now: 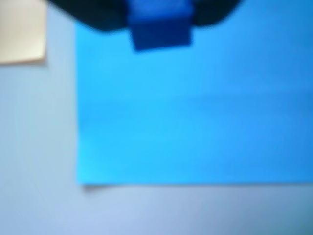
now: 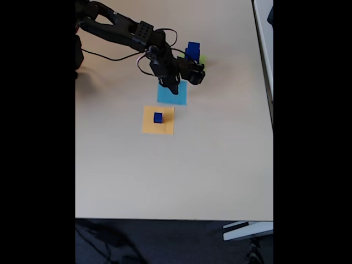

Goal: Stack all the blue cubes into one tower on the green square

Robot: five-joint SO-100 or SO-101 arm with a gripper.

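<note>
**Blue cube held over the light-blue paper, tower waiting just beyond**

Dark blue showed at the top edge of the wrist view, where a small blue cube sat between the dark jaws of the end effector; the jaws looked clamped on its sides, though the blur left the contact itself unclear. Below it lay the flat light-blue paper square, so the cube hung above that sheet and not above its target. A corner of the orange square showed at upper left of that view.

In the fixed view the end effector sat over the upper edge of the light-blue paper square. The tower stood up and to the right of it, near but clearly apart, with part of the arm between the two. It seemed to hold two of the blue cubes, the lower one partly hidden behind the wrist. A sliver of the green square peeked out at its right side.

The coming move appeared to be setting the cube down on the light-blue paper; to reach the tower it would still have to travel up and right in the fixed view, and high enough to clear the tower's top cube before coming down onto it. The remaining blue cube sat on the orange square, below the end effector on the counter, well away from the tower, and was probably the last to fetch.
</note>
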